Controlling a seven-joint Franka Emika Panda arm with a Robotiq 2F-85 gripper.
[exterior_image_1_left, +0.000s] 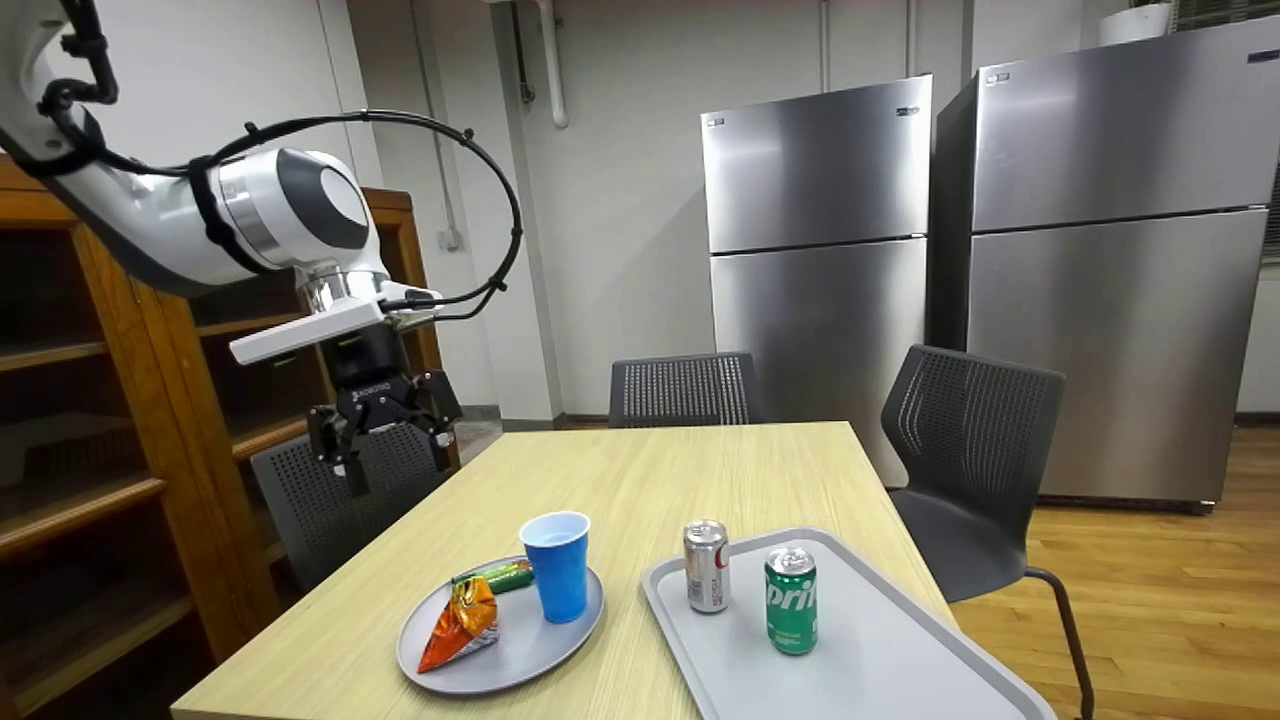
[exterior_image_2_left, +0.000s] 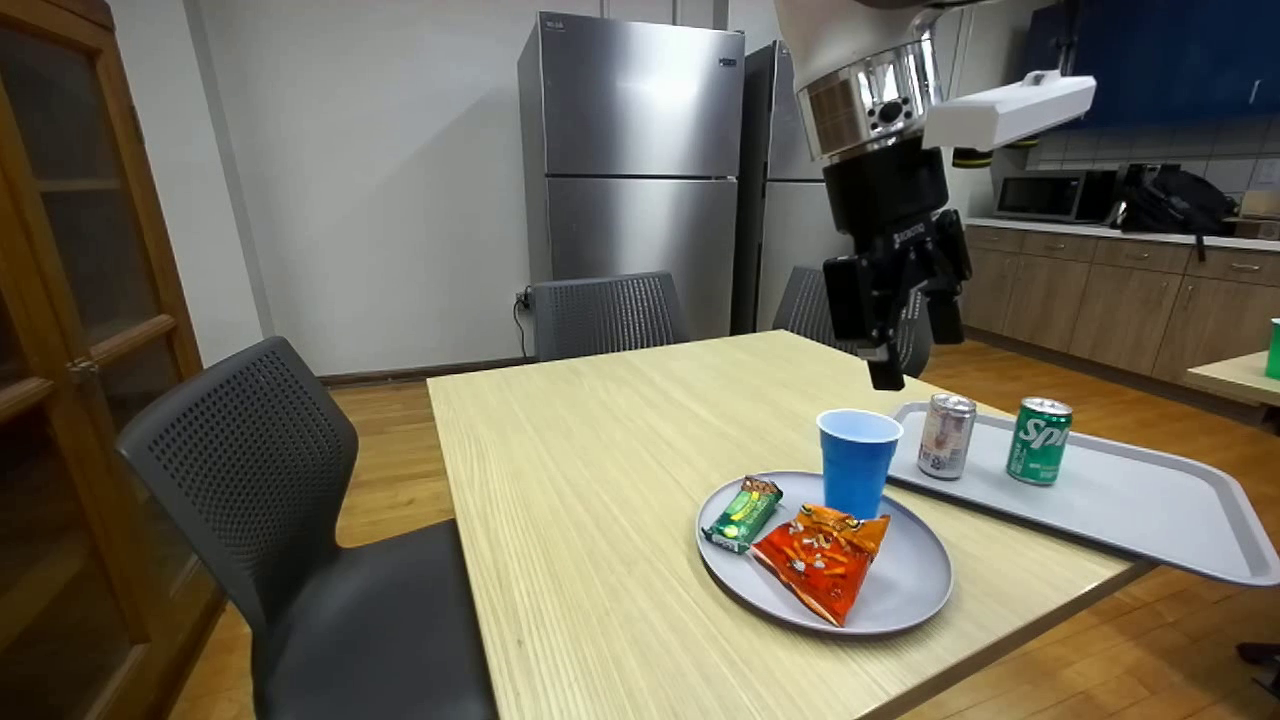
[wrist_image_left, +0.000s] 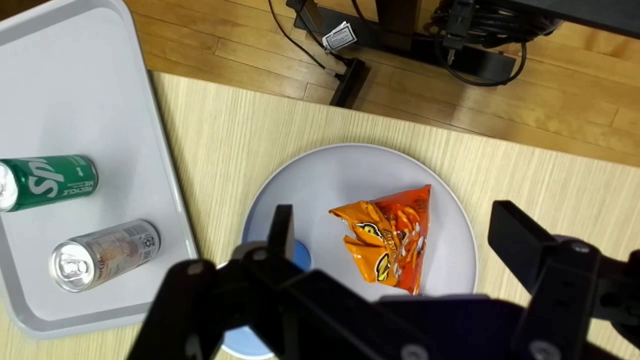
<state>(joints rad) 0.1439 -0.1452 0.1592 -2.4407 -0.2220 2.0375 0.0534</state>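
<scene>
Wide-spread claw (exterior_image_1_left: 398, 463), empty, above snack bag (wrist_image_left: 393, 237)

Orange snack bag (wrist_image_left: 395, 237) on plate (wrist_image_left: 320, 180)

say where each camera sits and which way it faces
Exterior view: above tabletop height, facing across the table to the fridges; the arm and open gripper show at left.
Exterior view: above tabletop height, facing the table and fridges, microwave at right; the arm's end and gripper show upper right.
Wrist view: on the arm's end, facing down at the plate and orange bag; gripper fingers show low.
Both exterior views share fridges, table and blue cup.
</scene>
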